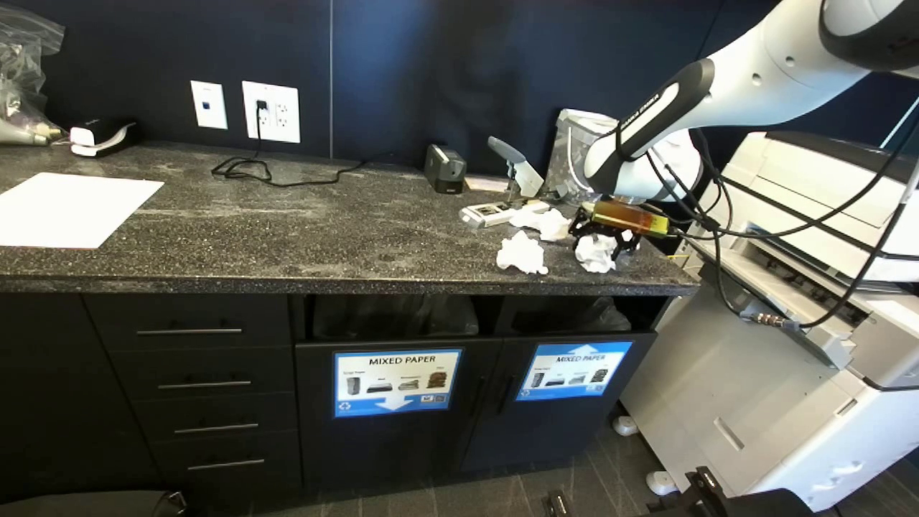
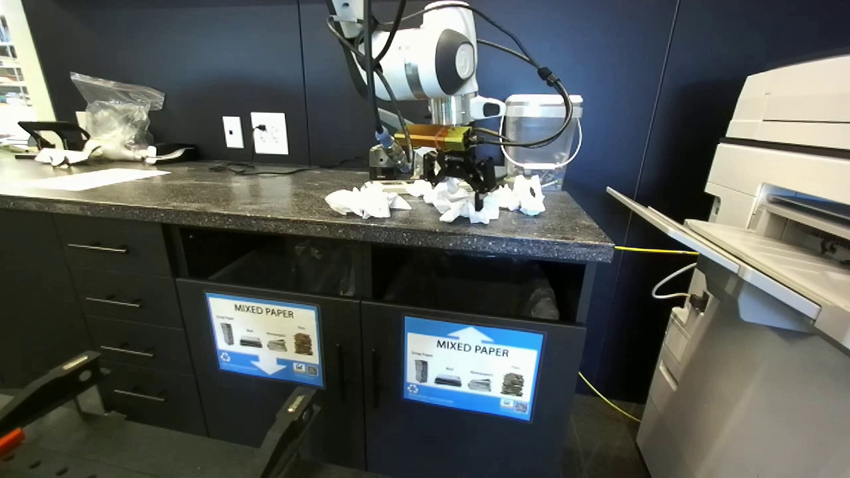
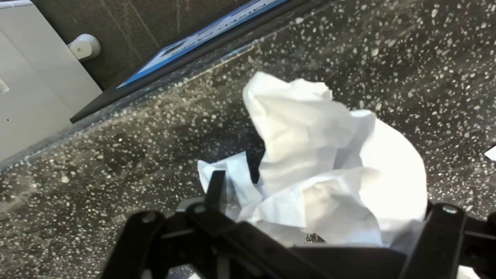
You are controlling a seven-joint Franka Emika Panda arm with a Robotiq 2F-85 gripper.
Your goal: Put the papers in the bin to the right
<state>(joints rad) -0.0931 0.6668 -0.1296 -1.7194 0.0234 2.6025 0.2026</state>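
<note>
Gripper [image 3: 327, 197]: jaws wide, fingers [image 3: 215, 190] either side of a paper wad [image 3: 317, 155], right of centre in the wrist view, on the counter [image 3: 116, 166]. Doesn't look clamped. Bluish paper [image 3: 236, 174] at the frame-left finger: same wad or another, can't tell. Step in hand, my read: grasp. To do it well: tips low without grinding the counter, squeeze right down since crumpled paper should give, lift straight so neighbours don't snag. Further out, in an exterior view: second wad [image 1: 522, 253] just left of the gripper, third wad [image 1: 551, 225] a bit above that, beside the desk tool [image 1: 492, 215]. Bucket [image 2: 534, 123] upper right of centre in an exterior view; cable [image 2: 547, 74] crosses its front. Lid on or off unclear. Carry should swing clear of cable and counter edge, then let go in the right-hand MIXED PAPER opening under the counter, presumably the bin.
</note>
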